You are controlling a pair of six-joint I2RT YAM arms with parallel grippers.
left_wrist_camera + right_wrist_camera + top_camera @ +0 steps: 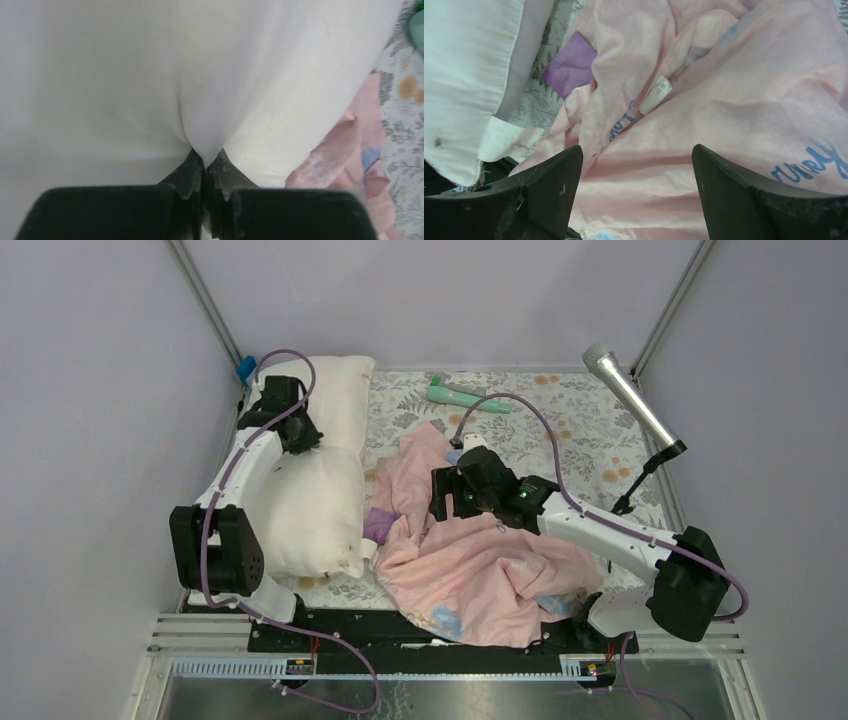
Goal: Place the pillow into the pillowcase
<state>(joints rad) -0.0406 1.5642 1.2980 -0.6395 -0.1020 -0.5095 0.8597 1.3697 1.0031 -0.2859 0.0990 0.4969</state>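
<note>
– So, what is your left end effector (205, 161) doing?
– It's pressed together, pinching a fold of the cream pillow (322, 490) toward its far end. You have the pillow lying lengthwise along the left side of the worktop (585, 415).
– And your right end effector (636, 151)?
– Spread wide with nothing between its fingers, hovering over the pink pillowcase (485, 580). That lies crumpled just beside the pillow on its right, with a patch of purple lining (569, 65) showing. Your pillow sits wholly outside it.

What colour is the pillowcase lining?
Purple: a lining patch shows among the pale pink pillowcase folds, clearest in the right wrist view.
</note>
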